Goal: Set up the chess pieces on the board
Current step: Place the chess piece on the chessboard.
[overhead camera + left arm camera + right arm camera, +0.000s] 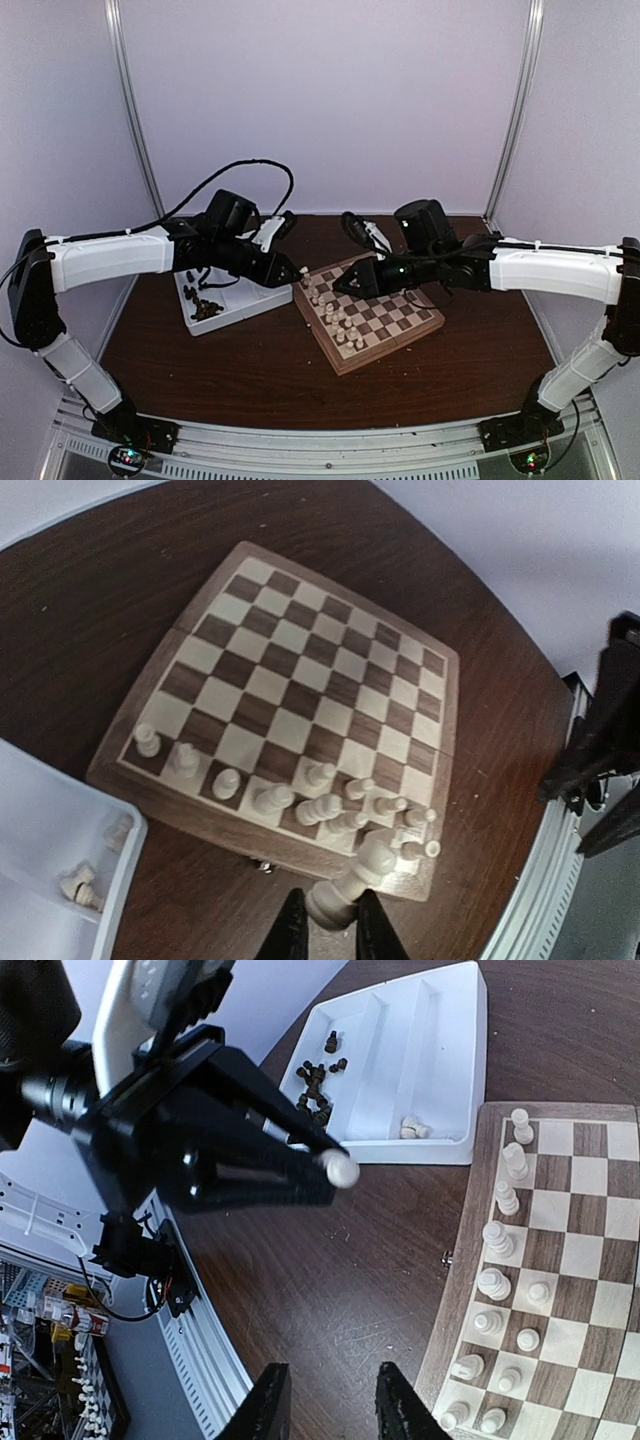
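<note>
The board [340, 362] lies at the table's middle, with several cream-white chess pieces [335, 310] along its left side. My left gripper [296, 270] hovers off the board's far left corner, shut on a cream piece [350, 885] that tilts toward the corner square. In the left wrist view the board [290, 670] shows two rows of cream pieces [320, 805] at its near edge. My right gripper [345, 285] is open and empty above the board's left side. In the right wrist view its fingers [270, 1400] hang over bare table beside the board [590, 1220].
A white compartmented tray [250, 300] stands left of the board with several dark brown pieces [205, 305], also seen in the right wrist view [318, 1080]. A few cream pieces [80, 880] lie in the tray. The two grippers are close together.
</note>
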Action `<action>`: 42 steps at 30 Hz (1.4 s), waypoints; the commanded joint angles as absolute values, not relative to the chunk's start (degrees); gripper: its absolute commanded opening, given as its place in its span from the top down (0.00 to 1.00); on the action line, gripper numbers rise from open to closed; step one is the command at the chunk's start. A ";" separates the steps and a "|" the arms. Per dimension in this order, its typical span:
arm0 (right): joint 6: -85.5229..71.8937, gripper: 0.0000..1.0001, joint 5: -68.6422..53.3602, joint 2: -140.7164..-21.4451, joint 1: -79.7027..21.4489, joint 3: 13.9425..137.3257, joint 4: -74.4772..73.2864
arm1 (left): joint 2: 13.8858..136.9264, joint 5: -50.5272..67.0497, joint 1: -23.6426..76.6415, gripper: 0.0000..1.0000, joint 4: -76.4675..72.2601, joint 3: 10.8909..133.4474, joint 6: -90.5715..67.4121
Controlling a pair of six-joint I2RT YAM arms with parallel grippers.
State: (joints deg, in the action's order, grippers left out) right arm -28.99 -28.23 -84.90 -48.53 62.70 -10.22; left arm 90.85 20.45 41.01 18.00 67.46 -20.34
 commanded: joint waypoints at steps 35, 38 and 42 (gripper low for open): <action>-39.10 0.75 -27.78 -90.45 -49.04 67.85 -0.13 | 87.06 24.05 47.72 0.87 1.78 62.57 -17.53; -39.19 0.76 -27.93 -90.53 -49.04 67.70 -0.20 | 87.02 24.05 47.68 0.87 1.66 62.49 -17.49; -39.29 0.79 -28.00 -90.73 -49.04 67.63 -0.10 | 87.05 24.08 47.77 0.87 1.58 62.49 -17.52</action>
